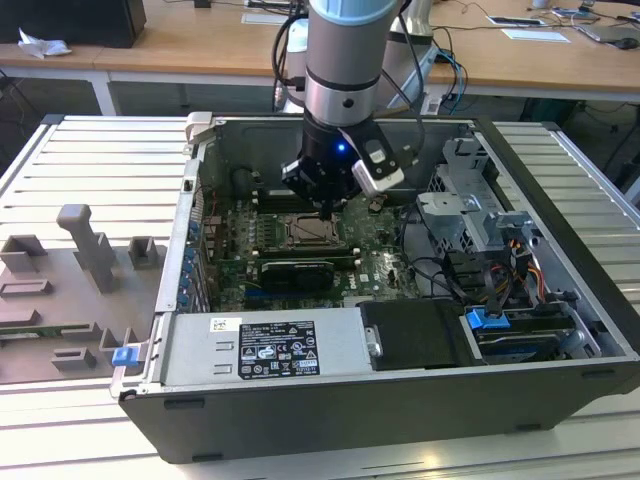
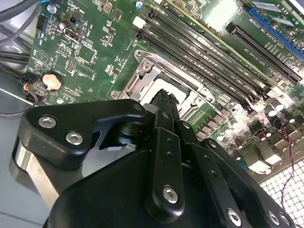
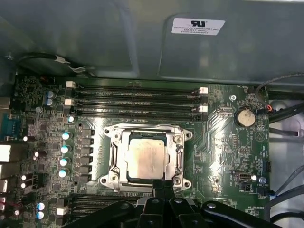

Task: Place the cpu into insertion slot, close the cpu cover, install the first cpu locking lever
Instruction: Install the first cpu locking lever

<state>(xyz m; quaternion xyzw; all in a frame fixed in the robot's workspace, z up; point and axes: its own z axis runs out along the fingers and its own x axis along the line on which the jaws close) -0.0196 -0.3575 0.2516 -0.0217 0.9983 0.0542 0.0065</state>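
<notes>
we see the cpu (image 3: 145,159) seated in the insertion slot (image 3: 176,159), cpu cover (image 3: 142,130) down over it. gripper (image 3: 163,184) fingers pressed together, empty, at socket edge. lever step in hand imo; needs precise hooking of the lever.

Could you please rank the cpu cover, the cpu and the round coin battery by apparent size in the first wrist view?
1. cpu cover, the frame around the chip
2. cpu, lying inside that frame
3. coin battery, clearly the smallest
</notes>
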